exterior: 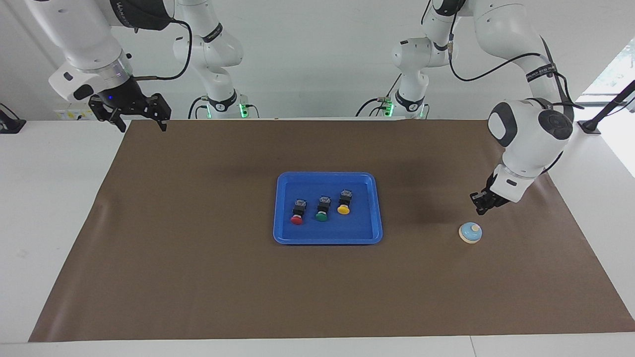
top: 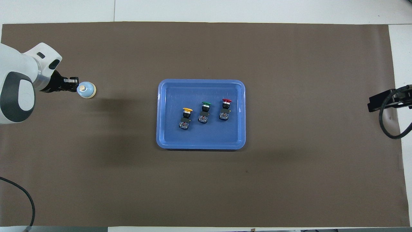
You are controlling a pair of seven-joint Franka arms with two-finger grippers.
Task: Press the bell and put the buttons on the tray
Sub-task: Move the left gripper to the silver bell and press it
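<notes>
On the brown mat [exterior: 198, 277] covering the surface: bell [exterior: 470, 232], toward the left arm's end, upright, untouched; likely light, rigid, apt to slide, best pressed straight down on its knob. Tray [exterior: 283, 238], mid-mat, holding red button [exterior: 297, 212], green button [exterior: 322, 208], yellow button [exterior: 344, 202]; small, hard, probably best pinched across the black bodies. Left claw [exterior: 480, 210], fingertips together, in the air just beside the bell. Right claw [exterior: 141, 121], fingers apart, waiting over the mat's edge
</notes>
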